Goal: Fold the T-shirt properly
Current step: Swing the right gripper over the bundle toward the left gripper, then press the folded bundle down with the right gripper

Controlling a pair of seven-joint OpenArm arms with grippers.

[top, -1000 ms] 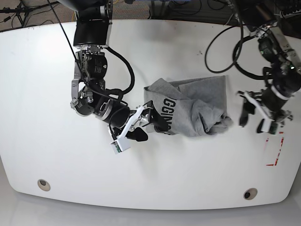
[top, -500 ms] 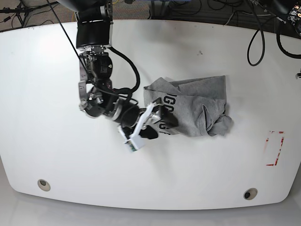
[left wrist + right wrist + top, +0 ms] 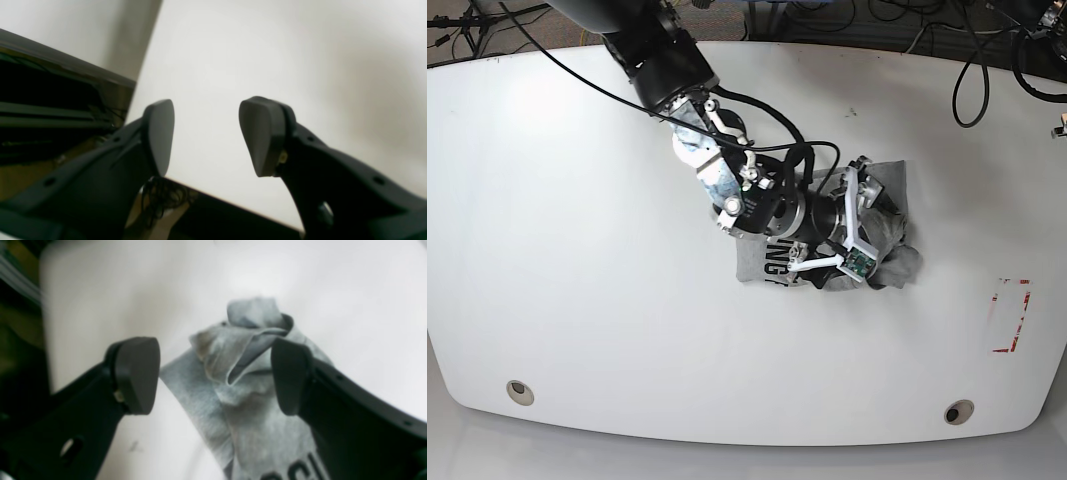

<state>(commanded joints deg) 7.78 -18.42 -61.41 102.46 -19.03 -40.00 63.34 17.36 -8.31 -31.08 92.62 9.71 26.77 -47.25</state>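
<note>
The right gripper (image 3: 213, 376) is hovering with jaws open over the crumpled T-shirt (image 3: 247, 400) on the table (image 3: 577, 300), while the left gripper (image 3: 206, 136), also open, is pointing away from it.

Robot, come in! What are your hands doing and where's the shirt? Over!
Right tool open above the crumpled T-shirt. Left tool open, off the table, holding nothing. Nothing blocking.

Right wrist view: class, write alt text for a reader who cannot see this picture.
The open right gripper hangs over a crumpled grey T-shirt lying on a white table, one dark finger to each side of a bunched fold. Black lettering shows at the bottom edge.
</note>
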